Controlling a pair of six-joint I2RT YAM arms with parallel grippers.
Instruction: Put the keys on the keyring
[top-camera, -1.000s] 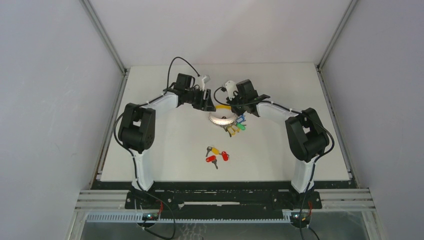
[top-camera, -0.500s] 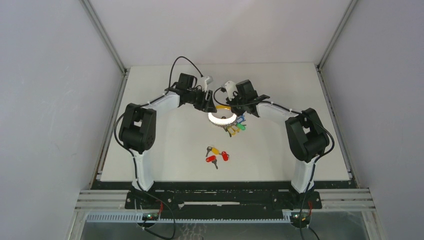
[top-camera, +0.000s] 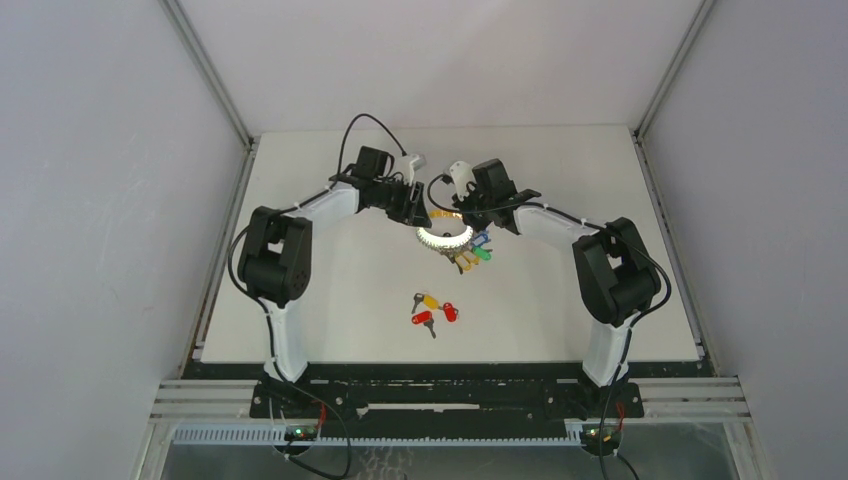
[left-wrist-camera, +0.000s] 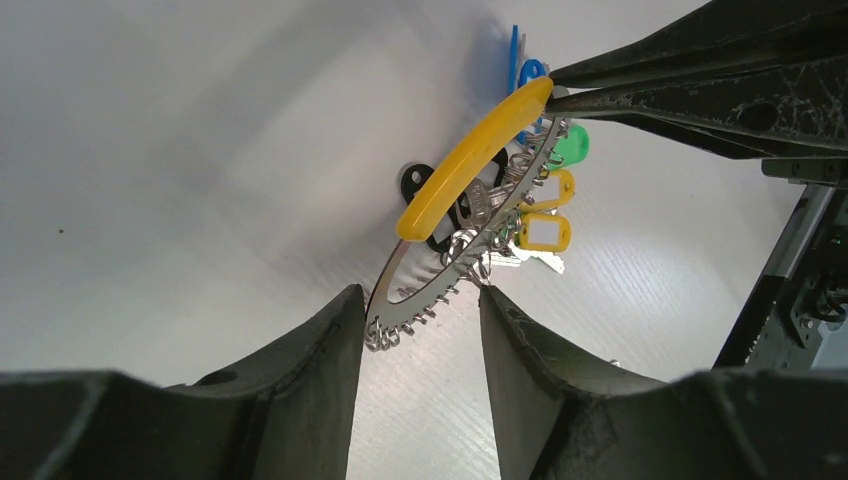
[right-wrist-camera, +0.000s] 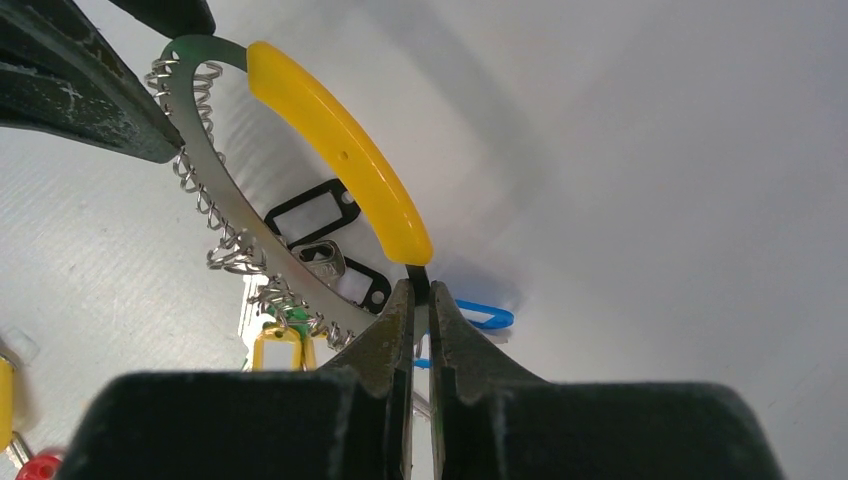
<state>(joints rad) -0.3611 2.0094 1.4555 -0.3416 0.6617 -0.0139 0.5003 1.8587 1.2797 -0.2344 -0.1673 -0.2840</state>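
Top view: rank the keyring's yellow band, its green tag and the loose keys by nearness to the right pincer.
1. yellow band of the keyring, at the right pincer's tips.
2. green tag, just below it in the view, slightly right.
3. loose keys, lowest in the view, slightly left; among themselves too close to call.

no legible text, no labels, brands, numbers or signs

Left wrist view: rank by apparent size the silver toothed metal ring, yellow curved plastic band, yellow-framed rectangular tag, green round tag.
1. silver toothed metal ring, its near end closest to camera
2. yellow curved plastic band
3. unranked: yellow-framed rectangular tag and green round tag look alike; green is partly hidden
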